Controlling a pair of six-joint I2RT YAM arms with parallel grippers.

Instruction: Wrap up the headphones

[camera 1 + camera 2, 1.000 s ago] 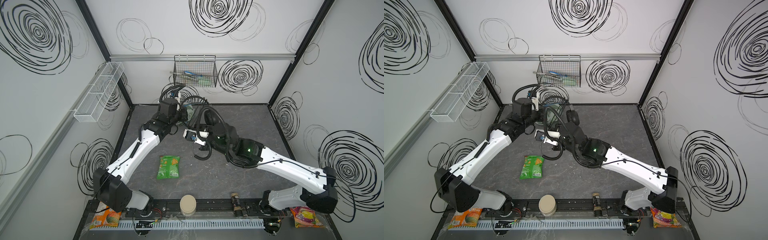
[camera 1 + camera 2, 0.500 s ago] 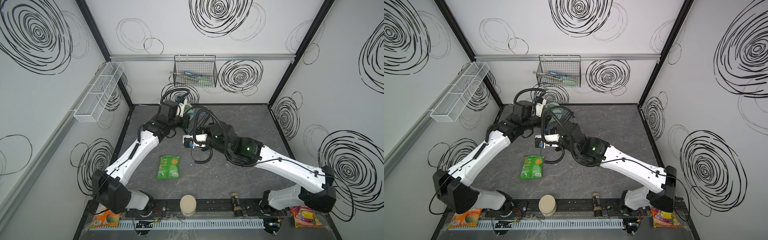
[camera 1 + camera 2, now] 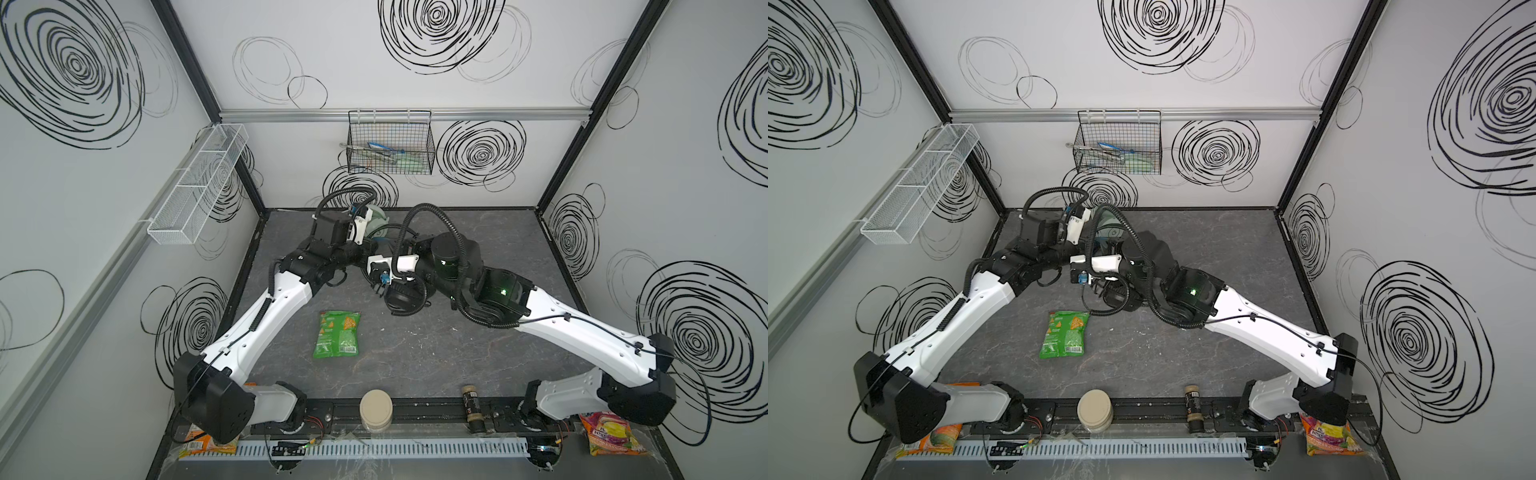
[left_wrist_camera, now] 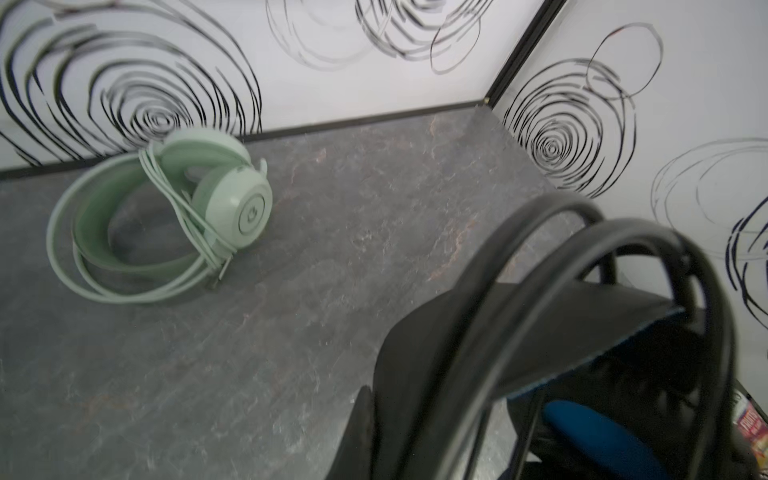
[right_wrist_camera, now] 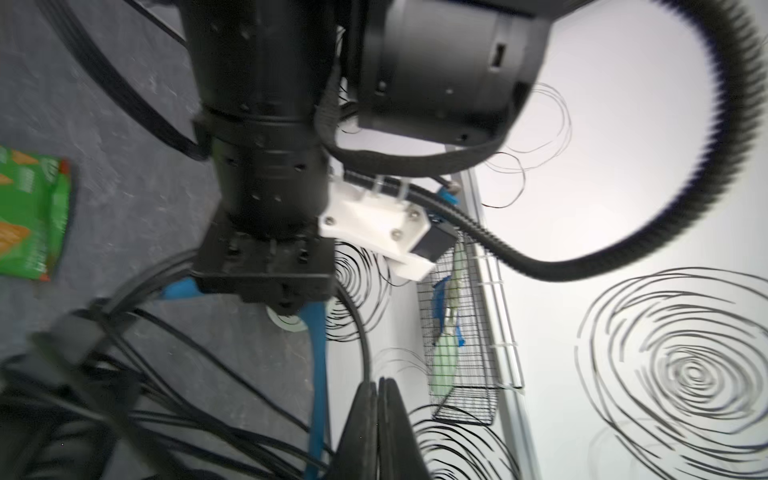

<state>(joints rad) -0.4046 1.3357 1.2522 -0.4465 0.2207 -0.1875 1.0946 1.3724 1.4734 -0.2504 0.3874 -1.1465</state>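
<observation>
Near the back centre of the table (image 3: 478, 340), the left gripper (image 5: 282, 303) is clamping the black headphones (image 3: 401, 297) by their blue-lined headband (image 4: 582, 324). The right gripper (image 5: 376, 399), jaws closed, is pinching their black cable (image 5: 362, 340). The mint-green headphones (image 4: 237, 199), cable wound, are lying behind. Probably light: the stiff band is offering the firmest hold, the cable is hanging limp.

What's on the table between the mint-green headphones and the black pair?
Nothing. In the left wrist view, the table is bare grey surface between the mint-green headphones and the black headphones.

Both top views mostly hide the mint-green headphones (image 3: 379, 217); the left wrist view blurs and crops the black headphones (image 4: 540, 324).
</observation>
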